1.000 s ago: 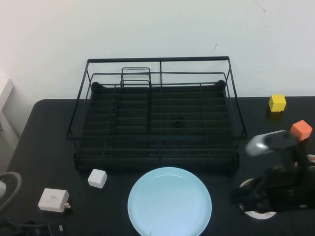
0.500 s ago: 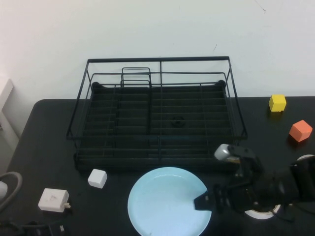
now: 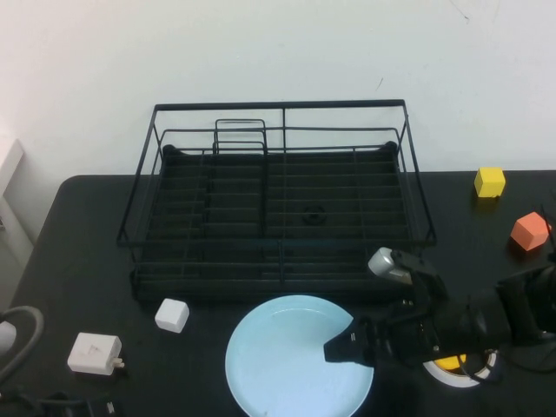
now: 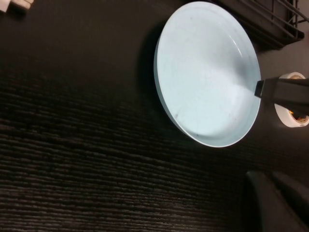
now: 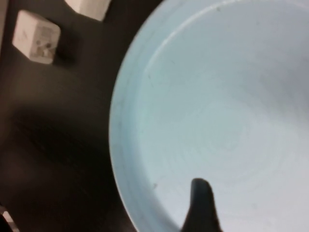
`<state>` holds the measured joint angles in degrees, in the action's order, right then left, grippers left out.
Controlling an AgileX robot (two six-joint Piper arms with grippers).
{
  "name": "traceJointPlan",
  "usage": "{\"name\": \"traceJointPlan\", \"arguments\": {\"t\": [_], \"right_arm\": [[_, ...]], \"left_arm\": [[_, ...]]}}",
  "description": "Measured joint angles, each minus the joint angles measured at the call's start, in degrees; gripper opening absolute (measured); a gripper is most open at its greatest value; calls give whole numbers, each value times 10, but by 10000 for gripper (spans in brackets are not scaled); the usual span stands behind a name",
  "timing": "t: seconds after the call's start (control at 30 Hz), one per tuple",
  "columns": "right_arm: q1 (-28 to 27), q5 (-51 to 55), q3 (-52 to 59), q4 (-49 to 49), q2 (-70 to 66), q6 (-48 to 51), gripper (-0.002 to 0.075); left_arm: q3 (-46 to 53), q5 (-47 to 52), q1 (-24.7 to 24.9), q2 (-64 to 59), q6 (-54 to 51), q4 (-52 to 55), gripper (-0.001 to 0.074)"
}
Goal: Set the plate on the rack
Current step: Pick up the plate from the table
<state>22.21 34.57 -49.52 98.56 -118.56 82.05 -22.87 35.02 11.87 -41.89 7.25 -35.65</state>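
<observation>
A: Where is the plate [image 3: 295, 356] found, and how is it placed against the rack [image 3: 278, 204]?

B: The pale-blue plate is seen lying flat on the black table [image 3: 78, 261], just in front of the rack's near rail and roughly centred on it. The black wire rack is set behind it, toward the wall, with its divider loops standing at the back left. Nothing is held in the rack.

A: Which arm is nearer?

B: The right gripper [image 3: 341, 349] is reached in low from the plate's right side, and its dark tip is laid over the plate's right rim. In the right wrist view one finger [image 5: 202, 205] is shown above the plate's inner surface. The plate is not judged to be gripped yet; how far the jaws are parted cannot be told. The left gripper [image 4: 275, 200] is glimpsed only as a dark shape at the corner of its own wrist view, off the plate, and its jaws are shut.

A: What is the coming move turned on?

B: The rim is presented edge-on to the right gripper, so a pinch across that near right rim is likely called for, then a lift and a carry away from the robot, over the rack's front rail.

A: Can any writing be read?

B: None is legible. A white charger plug [image 3: 94, 354], a white cube [image 3: 172, 314], a yellow block [image 3: 489, 182], an orange block [image 3: 530, 231] and a tape roll [image 3: 456, 367] are left lying around, all unmarked as far as can be seen.
</observation>
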Motion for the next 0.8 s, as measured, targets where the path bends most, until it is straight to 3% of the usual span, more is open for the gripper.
{"name": "traceJointPlan", "arguments": {"t": [0.37, 0.8], "right_arm": [[-30, -24, -5, -53, 10, -11, 479], [-27, -56, -5, -21, -24, -4, 479]], "left_arm": [[0, -7, 0, 0, -4, 0, -2], [0, -18, 0, 0, -8, -9, -2]]}}
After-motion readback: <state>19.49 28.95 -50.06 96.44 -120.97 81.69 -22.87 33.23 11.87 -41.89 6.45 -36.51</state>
